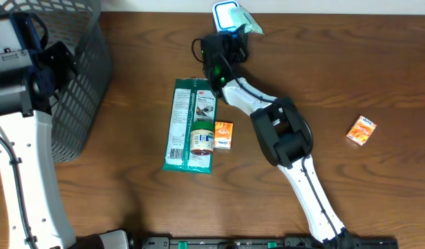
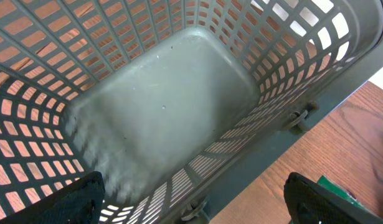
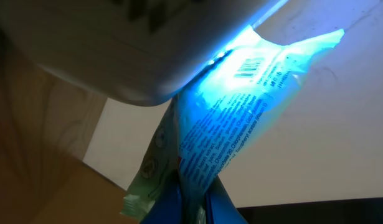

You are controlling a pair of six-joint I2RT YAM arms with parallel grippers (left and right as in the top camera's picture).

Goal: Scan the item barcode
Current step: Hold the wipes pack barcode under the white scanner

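Note:
The item, a pale green flat packet [image 3: 241,106] printed with text, hangs pinched between the blue-lit fingers [image 3: 169,202] of my right gripper [image 3: 194,199], which is shut on it. Its barcode [image 3: 250,65] faces the scanner [image 3: 116,50], whose blue light falls across the packet. In the overhead view the right gripper [image 1: 229,40] holds the packet [image 1: 249,26] right beside the glowing scanner [image 1: 226,14] at the table's far edge. My left gripper [image 2: 197,208] hangs open over the grey basket [image 2: 166,106], with nothing between its fingers.
The mesh basket [image 1: 81,76] stands at the table's left. In the middle lie a long green packet [image 1: 181,128], a small jar [image 1: 202,138] on top of it and an orange box [image 1: 224,135]. Another orange box [image 1: 361,130] lies to the right.

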